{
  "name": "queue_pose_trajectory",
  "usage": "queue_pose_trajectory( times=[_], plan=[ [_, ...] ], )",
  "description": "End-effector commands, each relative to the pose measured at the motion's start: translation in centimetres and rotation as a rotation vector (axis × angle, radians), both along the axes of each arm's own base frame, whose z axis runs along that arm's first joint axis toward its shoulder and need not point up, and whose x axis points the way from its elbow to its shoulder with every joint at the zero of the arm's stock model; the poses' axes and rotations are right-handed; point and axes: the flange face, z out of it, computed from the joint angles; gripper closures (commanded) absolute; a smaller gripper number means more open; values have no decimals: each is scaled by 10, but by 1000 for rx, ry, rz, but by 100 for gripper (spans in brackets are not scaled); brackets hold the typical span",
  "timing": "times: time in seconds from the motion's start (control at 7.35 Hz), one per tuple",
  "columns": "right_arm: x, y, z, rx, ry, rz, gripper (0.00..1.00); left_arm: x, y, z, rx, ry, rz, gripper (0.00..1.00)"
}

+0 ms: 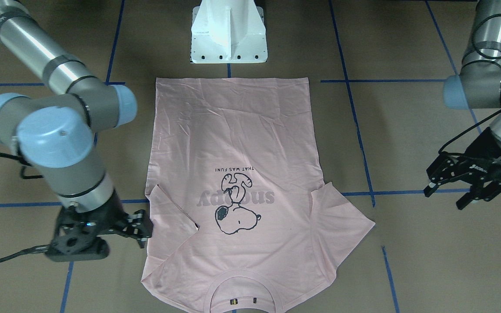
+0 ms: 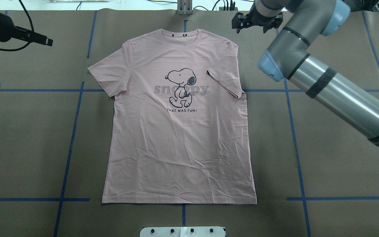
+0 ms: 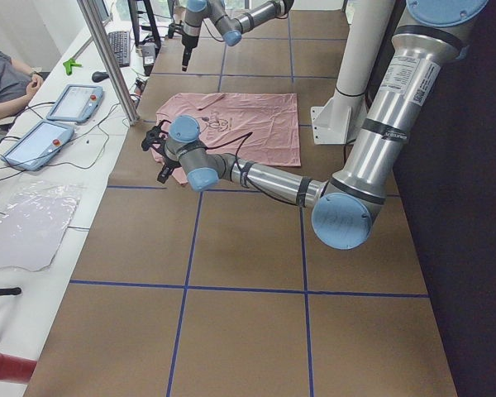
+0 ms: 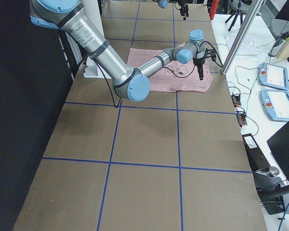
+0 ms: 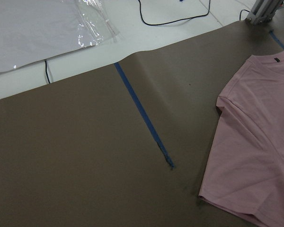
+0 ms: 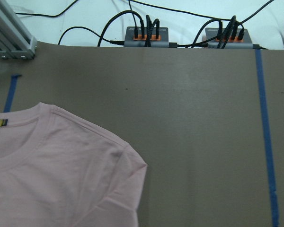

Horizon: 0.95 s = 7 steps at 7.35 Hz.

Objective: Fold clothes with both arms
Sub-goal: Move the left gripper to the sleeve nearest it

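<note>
One pale pink T-shirt (image 2: 179,141) lies flat, print side up, in the middle of the brown-covered table (image 2: 28,141), across the blue tape lines (image 2: 74,131). Collar (image 2: 181,38) points to the operators' side; hem (image 2: 179,201) lies toward the white pedestal base (image 1: 228,34), just short of it. Cartoon dog print (image 2: 179,84) and grey lettering sit on the chest. Sleeve on the robot's left (image 2: 105,74) is spread out on the table; sleeve on the robot's right (image 2: 225,79) is folded inward over the body of the shirt. Cloth is lightly creased over the lower half. Right gripper (image 1: 144,228) hovers well above the table, just beside the shoulder on that folded side, fingers spread, pinching nothing; it does not touch the fabric edge. Left gripper (image 1: 446,198) hangs well apart from the shirt, out past the spread sleeve, fingers likewise spread and empty. Wrist cameras each show a shirt shoulder and bare table, with no fingers in view.
</note>
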Motion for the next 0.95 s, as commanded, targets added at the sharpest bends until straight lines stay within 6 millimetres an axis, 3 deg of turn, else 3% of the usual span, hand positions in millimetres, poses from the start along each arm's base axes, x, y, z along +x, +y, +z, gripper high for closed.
queue_pose_trajectory(
  times=[0.0, 0.14, 0.41, 0.54, 0.82],
  plan=[
    [114, 9, 103, 88, -56, -95, 0, 77, 12, -8, -102, 14, -109, 28],
    [143, 20, 140, 83, -71, -90, 0, 108, 8, 3, -128, -17, -155, 30],
    [153, 26, 151, 77, -76, -95, 0, 162, 2, 17, -158, -55, -235, 37],
    [154, 30, 152, 81, -76, -94, 0, 176, 8, 24, -160, -72, -247, 40],
    [155, 31, 152, 81, -76, -94, 0, 184, 11, 35, -175, -79, -241, 43]
  ],
)
